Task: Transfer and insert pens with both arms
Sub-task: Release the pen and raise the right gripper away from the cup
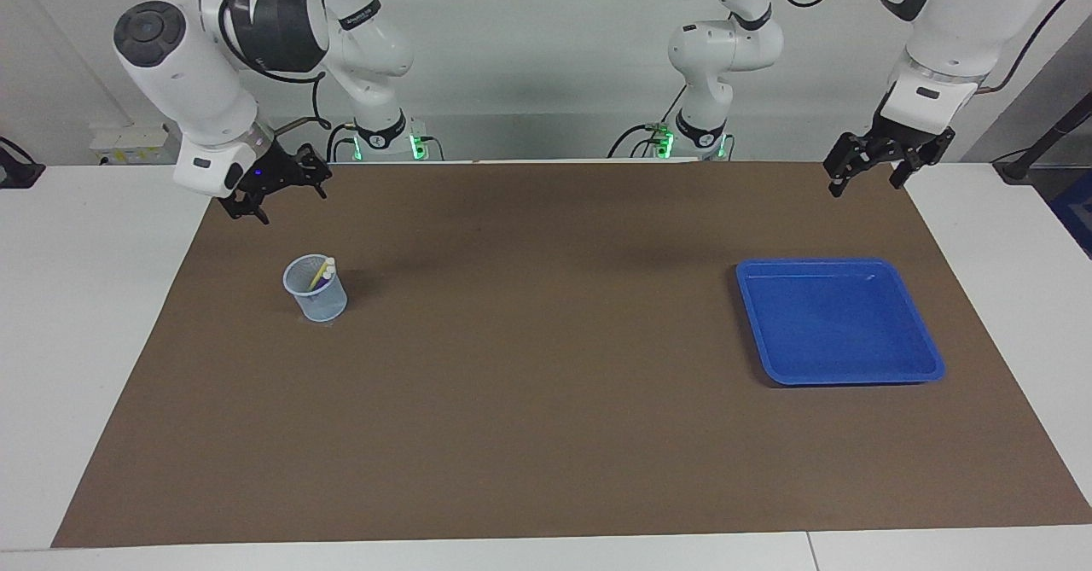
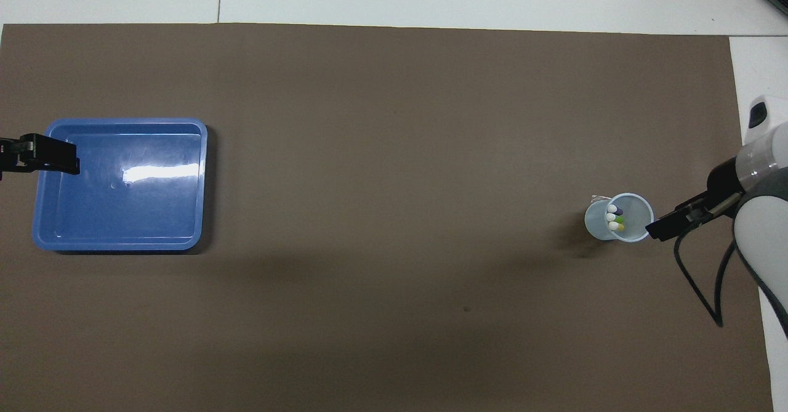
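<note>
Brown matting [image 1: 546, 434] covers the white table beneath two big white arms. From the right gripper [image 1: 275, 189] outward: it hangs raised and empty, fingers spread, over the mat's edge at the right arm's end of the table, clear of the pale mesh cup [image 1: 316, 289] that stands on the mat. Inside that cup are the pens [image 2: 615, 218], upright, whitish caps up. The left gripper [image 1: 879, 166] waits, open and empty, high over the mat's edge at the left arm's end of the table, with the blue tray [image 1: 840, 321] farther from the robots than that edge and bare of pens. By my reading the insertion is done and the step in hand is the retreat: lifting straight away from the cup, without brushing its rim or the caps, should keep it from tipping. Counted: three pens (purple, green, yellow), one cup, one tray, two working grippers.
</note>
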`<state>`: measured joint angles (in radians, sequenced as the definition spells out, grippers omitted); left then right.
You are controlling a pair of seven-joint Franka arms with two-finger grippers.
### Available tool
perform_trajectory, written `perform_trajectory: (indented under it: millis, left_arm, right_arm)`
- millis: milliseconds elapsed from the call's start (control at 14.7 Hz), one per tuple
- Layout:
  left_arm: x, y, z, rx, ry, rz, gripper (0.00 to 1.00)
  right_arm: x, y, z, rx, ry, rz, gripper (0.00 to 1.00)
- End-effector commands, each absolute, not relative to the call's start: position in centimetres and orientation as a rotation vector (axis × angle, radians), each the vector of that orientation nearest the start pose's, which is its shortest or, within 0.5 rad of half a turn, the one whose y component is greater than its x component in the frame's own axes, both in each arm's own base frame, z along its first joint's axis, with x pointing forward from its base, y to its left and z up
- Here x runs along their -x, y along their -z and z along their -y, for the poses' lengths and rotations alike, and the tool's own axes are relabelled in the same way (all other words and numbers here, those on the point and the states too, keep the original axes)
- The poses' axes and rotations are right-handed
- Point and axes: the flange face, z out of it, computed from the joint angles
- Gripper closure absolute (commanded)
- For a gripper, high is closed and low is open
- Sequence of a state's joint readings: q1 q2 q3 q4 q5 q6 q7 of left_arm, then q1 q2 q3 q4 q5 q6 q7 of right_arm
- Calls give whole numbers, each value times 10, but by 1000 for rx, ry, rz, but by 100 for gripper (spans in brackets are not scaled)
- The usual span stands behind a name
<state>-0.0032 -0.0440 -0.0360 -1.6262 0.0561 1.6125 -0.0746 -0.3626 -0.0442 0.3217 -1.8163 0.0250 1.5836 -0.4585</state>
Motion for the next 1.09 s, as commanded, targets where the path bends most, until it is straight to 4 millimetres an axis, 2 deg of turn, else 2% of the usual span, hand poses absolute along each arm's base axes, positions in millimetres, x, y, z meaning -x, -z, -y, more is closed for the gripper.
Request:
perform_trajectory:
  millis: [0,273,478,682,819,1024]
  left_arm:
    - [-540,-627,16,3074,62,23,0]
    - [-540,-620,16,3079,63,12,0]
    - [-541,-622,20,3133,85,21,0]
    - [-541,-623,20,3133,89,21,0]
    - [-540,-622,20,3133,87,23,0]
    - [-538,-621,19,3132,92,23,0]
  right_arm:
    - [-514,-531,11,3030,-269,505,0]
    - [-519,-538,5,3029,-224,518,0]
    - [-532,-551,-1,3055,-52,550,0]
    - [-532,-562,-4,3056,-50,547,0]
    - [-532,-566,-27,3052,-66,625,0]
    - [-534,-574,-20,3074,-58,497,0]
